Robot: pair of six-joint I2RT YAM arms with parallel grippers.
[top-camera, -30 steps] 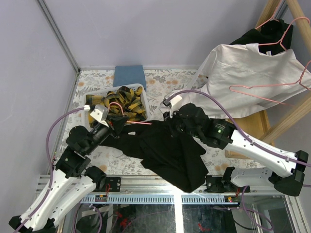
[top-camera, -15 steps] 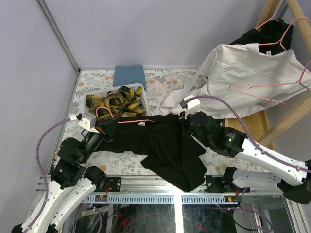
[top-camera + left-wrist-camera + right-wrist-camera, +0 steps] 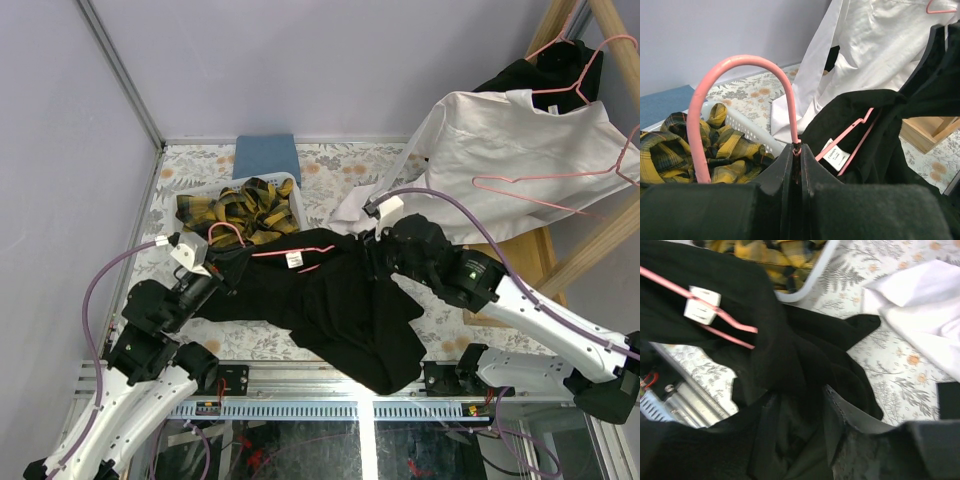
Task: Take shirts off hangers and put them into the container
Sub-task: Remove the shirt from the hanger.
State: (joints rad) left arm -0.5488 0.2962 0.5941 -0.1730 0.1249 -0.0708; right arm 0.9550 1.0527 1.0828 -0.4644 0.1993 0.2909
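Left wrist view: left gripper [image 3: 797, 150] clenched tight on the pink hanger [image 3: 735, 62] at the base of its hook. The hanger's arms run inside the black shirt [image 3: 340, 300], which is spread on the desk [image 3: 340, 165] beside the white basket [image 3: 283, 179] holding the plaid shirt [image 3: 250, 215]. Right gripper [image 3: 800, 410] straddles black cloth; whether it is pinching or loose, I can't tell.

Black shirt [image 3: 345, 300]: soft, matt cloth with a slightly fuzzy nap. Pink hanger [image 3: 747, 59]: thin wire under a glossy pink coating. Plaid shirt [image 3: 725, 150]: matt woven cloth. Basket [image 3: 747, 129]: smooth white plastic, perforated. White shirt [image 3: 510, 150]: smooth cloth, faint sheen. Table [image 3: 330, 165]: matt floral-print covering. Blue cloth [image 3: 266, 157] at the far edge: matt. Frame [image 3: 590, 250] at the right edge: pale bare wood.
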